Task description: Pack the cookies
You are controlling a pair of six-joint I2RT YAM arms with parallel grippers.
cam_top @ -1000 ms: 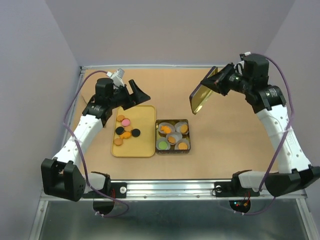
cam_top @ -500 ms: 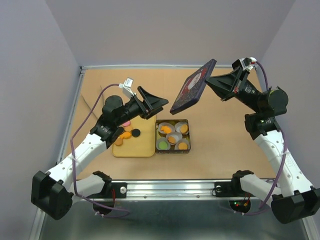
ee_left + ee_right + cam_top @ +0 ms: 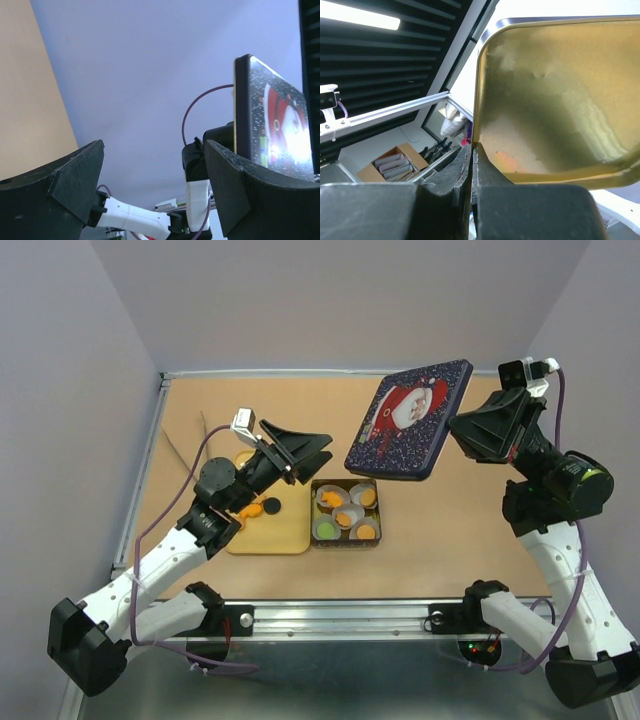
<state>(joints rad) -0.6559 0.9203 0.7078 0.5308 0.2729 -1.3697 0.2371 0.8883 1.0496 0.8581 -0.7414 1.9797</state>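
Left gripper [image 3: 318, 447]: jaws wide apart and empty. It has swung from the upper-right corner of the yellow tray [image 3: 285, 532] to mid-frame and now points toward the lid.

Cookies [image 3: 255, 508]: several lie loose on the tray, left of centre. Others sit in paper cups [image 3: 355, 491] inside the tin [image 3: 346, 546] at centre.

Tin lid [image 3: 410, 420]: a second ago it was edge-on with its gold inside showing. It is now Santa-side up, above and to the right of the tin.

Right gripper [image 3: 458, 432]: clamped on the lid's rim.

Judgement: closing is being prepared, though loose cookies remain unpacked.
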